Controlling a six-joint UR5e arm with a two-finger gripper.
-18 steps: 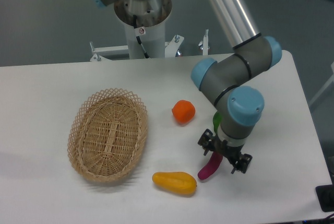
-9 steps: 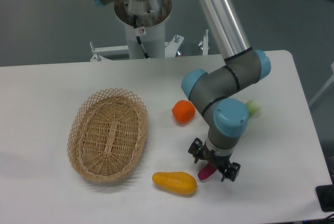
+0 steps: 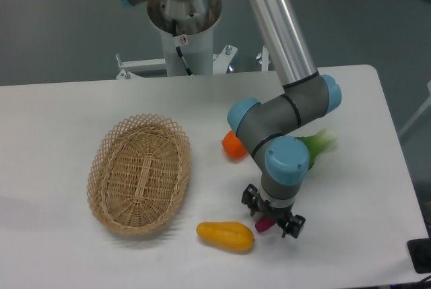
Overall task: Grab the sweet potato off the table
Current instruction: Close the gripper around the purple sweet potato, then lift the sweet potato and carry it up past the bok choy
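Observation:
The purple-magenta sweet potato lies on the white table near the front edge, mostly hidden under my gripper; only its lower end shows. My gripper points straight down over it, its fingers on either side of it. The fingers are wide open, not closed on it.
A yellow-orange oblong fruit lies just left of the gripper. A round orange sits behind the arm's elbow. A green and white vegetable lies to the right of the arm. A wicker basket stands at the left.
The arm has swung left and lowered over the sweet potato, covering more of it. The green vegetable, partly hidden before, now shows more fully to the right.

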